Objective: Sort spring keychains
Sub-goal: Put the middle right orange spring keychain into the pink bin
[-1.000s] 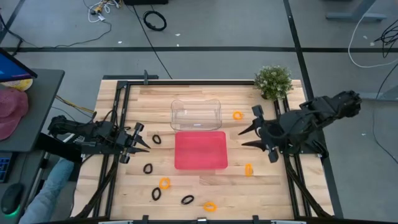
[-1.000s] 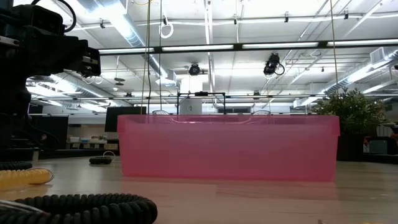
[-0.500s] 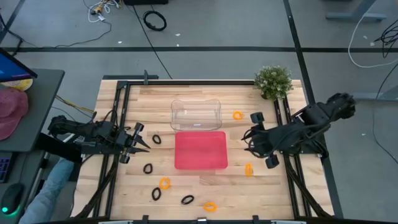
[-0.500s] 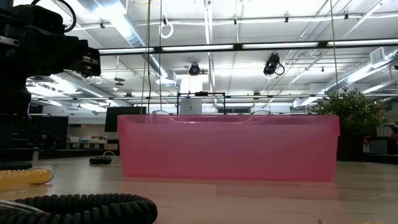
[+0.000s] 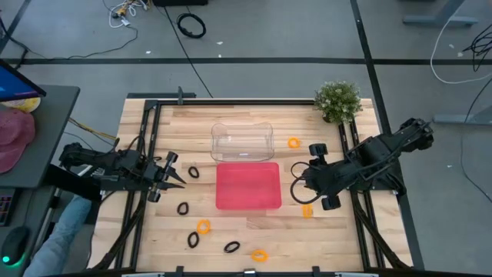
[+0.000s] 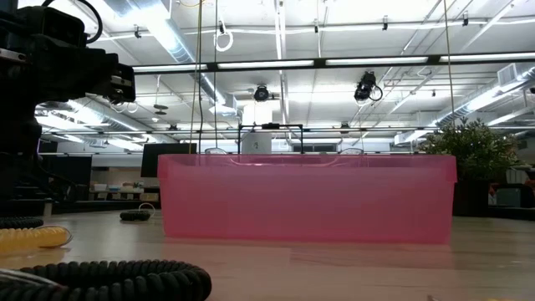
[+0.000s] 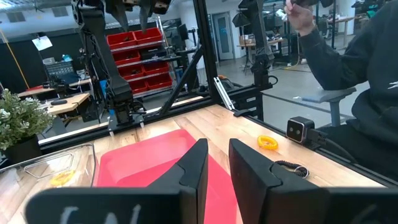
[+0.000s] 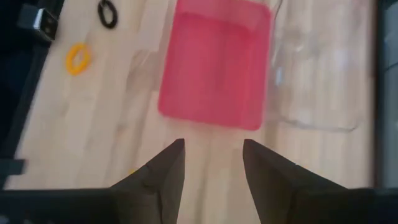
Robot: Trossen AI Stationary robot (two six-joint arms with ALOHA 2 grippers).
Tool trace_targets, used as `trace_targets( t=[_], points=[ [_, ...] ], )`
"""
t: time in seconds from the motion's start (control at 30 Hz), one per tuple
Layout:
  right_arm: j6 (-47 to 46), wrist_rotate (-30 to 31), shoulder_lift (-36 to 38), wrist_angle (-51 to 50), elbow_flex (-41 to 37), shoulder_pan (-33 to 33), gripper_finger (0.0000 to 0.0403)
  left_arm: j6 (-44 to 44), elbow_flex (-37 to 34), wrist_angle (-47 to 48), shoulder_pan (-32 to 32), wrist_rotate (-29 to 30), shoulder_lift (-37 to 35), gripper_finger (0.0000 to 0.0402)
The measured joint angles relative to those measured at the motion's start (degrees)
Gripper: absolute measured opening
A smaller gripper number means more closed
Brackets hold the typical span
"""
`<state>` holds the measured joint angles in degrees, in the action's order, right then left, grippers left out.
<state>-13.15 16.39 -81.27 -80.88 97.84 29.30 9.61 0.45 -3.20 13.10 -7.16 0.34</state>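
Right arm has swung in and down over the past second; its gripper (image 5: 301, 189) now sits just off the red tray's (image 5: 247, 185) right edge, where earlier it pointed out from farther right. Left arm unchanged, parked at the left edge of the table (image 5: 338, 238), its gripper (image 5: 174, 178) pointing toward the tray.

Right fingers stand apart with nothing between them; the right wrist view shows bare wood and the tray through the gap. Left fingers (image 7: 194, 167) show a narrow gap in the left wrist view, also holding nothing.

Keychains all on the table, none in the tray or the clear bin (image 5: 242, 141). Nearest orange one (image 5: 307, 209) lies just beside the right gripper, on the near side, toward the table's front edge, its long axis running roughly front-to-back. Another orange (image 5: 293, 142) sits by the clear bin; two more orange (image 5: 203, 226) (image 5: 259, 255) and four black ones (image 5: 192, 172) lie left and front.

Judgement: right arm is far nearer the orange one at its side; a short shift toward the front edge and a descent would put the fingers astride it.
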Motion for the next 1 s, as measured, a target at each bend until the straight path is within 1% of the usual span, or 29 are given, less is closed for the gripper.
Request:
trace_targets(
  t=[0.23, 0.4, 0.6, 0.8, 1.0],
  points=[
    [-7.14, -8.59, -1.61, -0.23, 0.00, 0.09, 0.0166, 0.00, 0.00, 0.00, -0.02, 0.00, 0.00, 0.0069],
    [-9.50, -9.51, -2.43, 0.02, -1.98, 0.75, 0.0166, 0.00, 0.00, 0.00, 0.00, 0.01, 0.01, 0.0069],
    [-11.58, -10.46, -2.45, -0.76, -8.68, 2.25, 0.0166, 0.00, 0.00, 0.00, -0.02, 0.02, 0.02, 0.0069],
    [-11.87, -15.79, -2.45, -0.73, -17.12, 3.44, 0.0166, 0.00, 0.00, 0.00, 0.00, 0.02, 0.01, 0.0069],
    [-11.68, -16.54, -2.45, 3.11, -26.37, 4.17, 0.0166, 0.00, 0.00, 0.00, -0.02, 0.02, 0.00, 0.0069]
  ],
)
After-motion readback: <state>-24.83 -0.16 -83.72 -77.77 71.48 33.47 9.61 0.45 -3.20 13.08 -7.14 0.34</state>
